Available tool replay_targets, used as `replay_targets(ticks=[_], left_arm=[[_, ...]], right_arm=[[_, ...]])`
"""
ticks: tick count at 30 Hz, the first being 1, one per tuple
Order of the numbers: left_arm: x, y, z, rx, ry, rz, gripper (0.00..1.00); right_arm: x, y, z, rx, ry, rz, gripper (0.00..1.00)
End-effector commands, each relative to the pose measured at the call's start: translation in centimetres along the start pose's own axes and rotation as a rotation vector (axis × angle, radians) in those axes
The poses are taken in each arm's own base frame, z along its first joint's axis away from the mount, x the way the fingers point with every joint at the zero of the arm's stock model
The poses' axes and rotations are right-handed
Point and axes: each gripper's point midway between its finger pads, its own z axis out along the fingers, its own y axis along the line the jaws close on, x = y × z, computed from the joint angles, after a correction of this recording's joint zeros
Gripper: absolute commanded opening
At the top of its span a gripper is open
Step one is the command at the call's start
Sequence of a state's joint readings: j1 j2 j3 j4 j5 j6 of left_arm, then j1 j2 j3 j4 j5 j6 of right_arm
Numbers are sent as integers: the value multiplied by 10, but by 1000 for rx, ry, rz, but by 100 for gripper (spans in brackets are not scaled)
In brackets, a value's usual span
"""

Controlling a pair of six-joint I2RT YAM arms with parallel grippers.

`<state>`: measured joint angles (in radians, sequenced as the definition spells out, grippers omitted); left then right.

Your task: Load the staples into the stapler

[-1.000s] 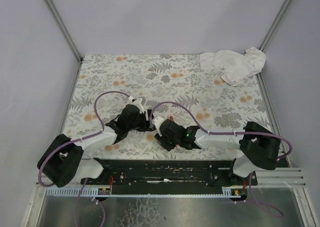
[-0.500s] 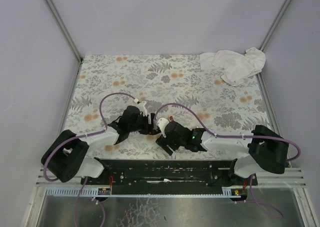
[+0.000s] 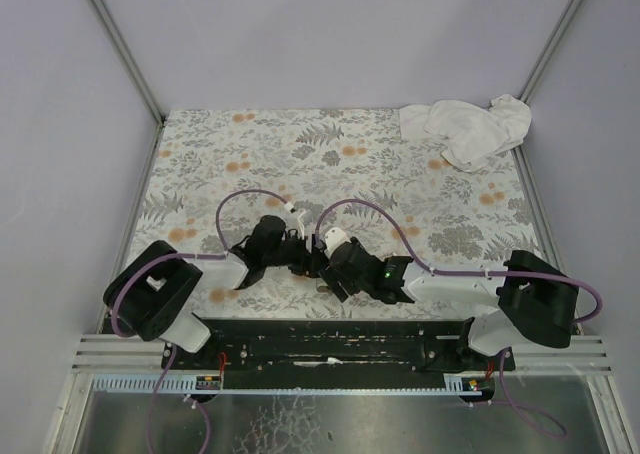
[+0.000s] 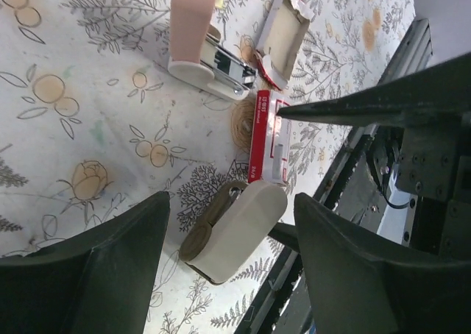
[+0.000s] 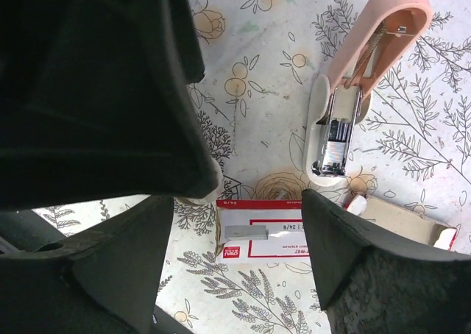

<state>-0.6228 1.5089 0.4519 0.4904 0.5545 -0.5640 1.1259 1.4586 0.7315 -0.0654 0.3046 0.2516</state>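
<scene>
The pink stapler [image 5: 377, 36] lies open on the floral mat, its metal magazine [image 5: 333, 139] exposed; it also shows in the left wrist view [image 4: 193, 21]. The staples box's red-and-white sleeve [image 5: 283, 238] lies just in front of it, with a grey strip of staples [image 5: 246, 233] resting on top. The tan inner tray [image 5: 408, 220] lies beside the stapler [image 4: 283, 26]. The sleeve also shows in the left wrist view [image 4: 269, 137]. My right gripper [image 5: 235, 275] is open, above the sleeve. My left gripper [image 4: 232, 275] is open and empty, facing the right gripper. Both meet at mat centre [image 3: 312, 262].
A crumpled white cloth [image 3: 468, 126] lies at the far right corner of the mat. The black rail [image 3: 330, 339] with the arm bases runs along the near edge. Grey walls enclose the mat on three sides.
The left arm has swung right, bringing its gripper closer to the right gripper. The right gripper has shifted slightly right and forward. The left stays open; the right has opened wider.
</scene>
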Motion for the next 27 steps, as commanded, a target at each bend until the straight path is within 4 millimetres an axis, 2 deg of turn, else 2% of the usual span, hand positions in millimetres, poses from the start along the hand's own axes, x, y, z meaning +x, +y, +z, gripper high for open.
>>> replay_targets(ticks=[1, 6, 12, 16, 22, 27], left_arm=[[1, -16, -2, 86, -34, 14, 68], [6, -18, -10, 84, -53, 29, 68], [15, -21, -16, 66, -52, 115, 68], [24, -18, -16, 19, -19, 191, 69], [29, -9, -16, -62, 9, 283, 69], [29, -7, -12, -89, 18, 347, 69]], right_arm=[[-17, -7, -7, 38, -65, 40, 76], [-21, -4, -12, -23, -88, 55, 77], [-32, 1, -35, -167, -144, 69, 80], [-37, -13, -47, -191, -158, 132, 84], [-47, -42, -59, -130, -198, 247, 94], [-53, -49, -64, -129, -227, 307, 96]])
